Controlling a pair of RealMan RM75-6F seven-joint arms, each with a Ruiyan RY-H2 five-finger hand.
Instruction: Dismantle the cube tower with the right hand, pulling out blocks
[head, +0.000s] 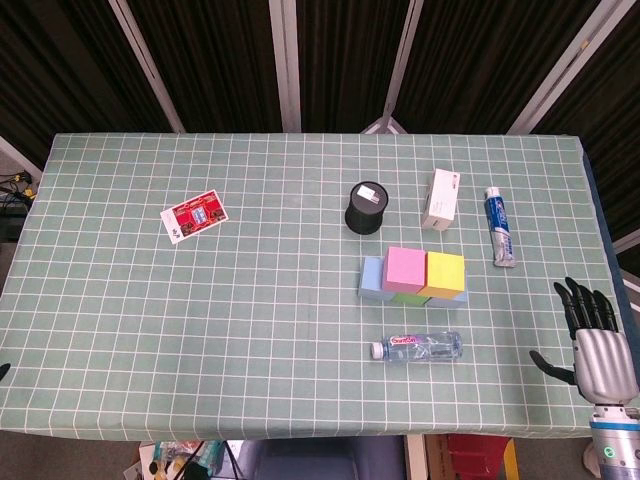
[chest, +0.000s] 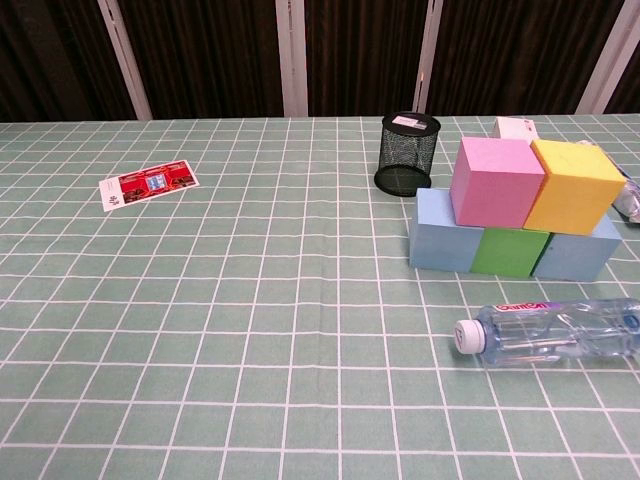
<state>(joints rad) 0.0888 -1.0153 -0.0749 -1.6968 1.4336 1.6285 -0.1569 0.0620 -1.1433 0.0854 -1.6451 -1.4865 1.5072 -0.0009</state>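
Observation:
The cube tower stands right of the table's middle. A pink cube and a yellow cube sit side by side on a lower row: a blue block, a green block and another blue block. My right hand hovers at the table's near right corner, well clear of the tower, fingers spread and holding nothing. A dark tip at the left edge may belong to my left hand; nothing more of it shows.
A water bottle lies on its side just in front of the tower. Behind the tower are a black mesh cup, a white box and a toothpaste tube. A red card lies far left.

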